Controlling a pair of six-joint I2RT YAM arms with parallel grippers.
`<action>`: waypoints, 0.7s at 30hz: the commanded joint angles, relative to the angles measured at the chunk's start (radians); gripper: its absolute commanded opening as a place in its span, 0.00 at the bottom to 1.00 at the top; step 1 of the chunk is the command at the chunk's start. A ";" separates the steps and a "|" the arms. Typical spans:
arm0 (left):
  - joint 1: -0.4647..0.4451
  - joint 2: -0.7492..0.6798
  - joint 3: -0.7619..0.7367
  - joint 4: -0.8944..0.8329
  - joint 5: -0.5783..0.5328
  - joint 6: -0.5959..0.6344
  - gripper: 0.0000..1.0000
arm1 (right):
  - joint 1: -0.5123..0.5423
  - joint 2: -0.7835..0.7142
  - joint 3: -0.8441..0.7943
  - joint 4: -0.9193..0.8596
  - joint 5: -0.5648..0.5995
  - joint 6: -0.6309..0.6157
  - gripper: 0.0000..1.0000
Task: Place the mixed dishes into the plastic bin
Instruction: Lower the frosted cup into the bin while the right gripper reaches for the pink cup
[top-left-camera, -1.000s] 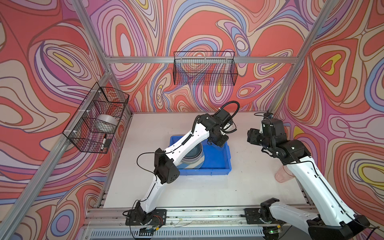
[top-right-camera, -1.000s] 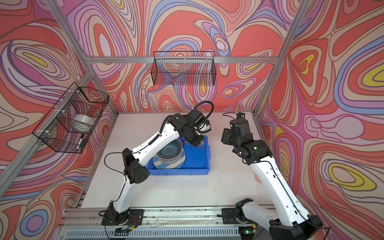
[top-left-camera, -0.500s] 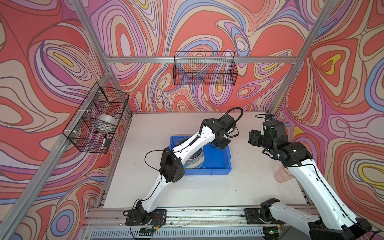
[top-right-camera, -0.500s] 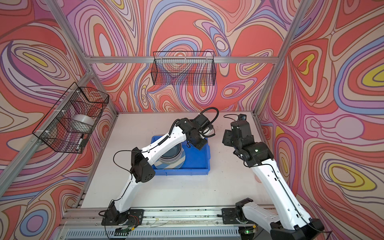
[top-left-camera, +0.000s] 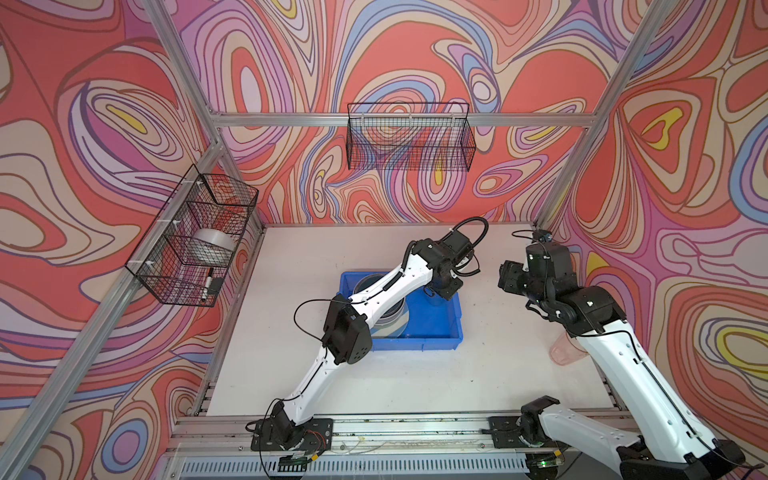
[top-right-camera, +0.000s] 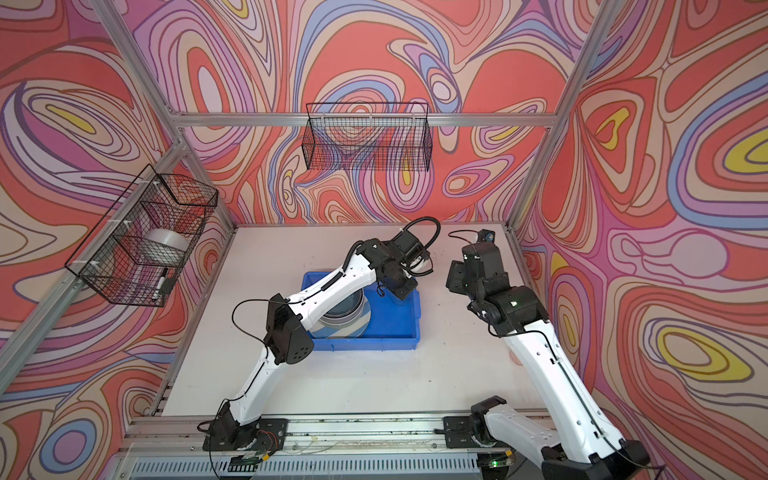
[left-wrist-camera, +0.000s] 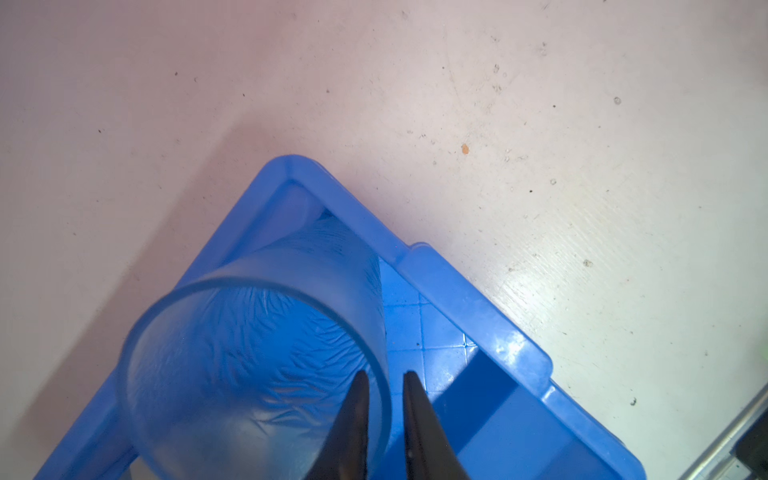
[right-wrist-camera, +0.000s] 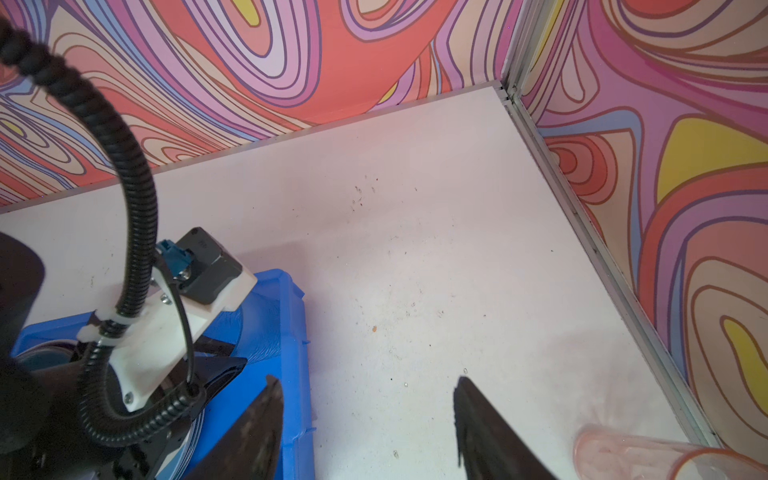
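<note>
Top view: the left gripper reached into the far right corner of the bin. A stack of dishes sat inside its left part, half hidden under the arm. The right gripper hung beside the bin. A pink tumbler stood outside it on the surface, near the right wall.

Left wrist view: the colourless tumbler lay tilted, its base toward the bin's corner. It was translucent and thin-walled, with a frosted, wrinkled texture. One finger was inside it and one outside, a little apart around the wall. Whether they pinched it, I could not tell. For a good release, I judge the jaws should part fully and rise straight, so that this light tumbler does not roll.

Right wrist view: the right gripper's jaws stood wide apart and empty over the matte, speckled surface. The bin's plastic looked smooth and glossy, with a lipped rim.
</note>
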 joint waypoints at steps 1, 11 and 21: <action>-0.003 0.023 0.018 0.023 -0.017 0.025 0.28 | -0.004 -0.015 -0.018 0.003 0.003 0.013 0.66; -0.003 -0.048 -0.033 0.086 -0.037 0.017 0.41 | -0.007 -0.008 -0.020 -0.003 -0.002 0.010 0.71; 0.020 -0.284 -0.204 0.125 -0.069 -0.007 0.55 | -0.064 0.125 0.120 -0.221 -0.009 -0.018 0.71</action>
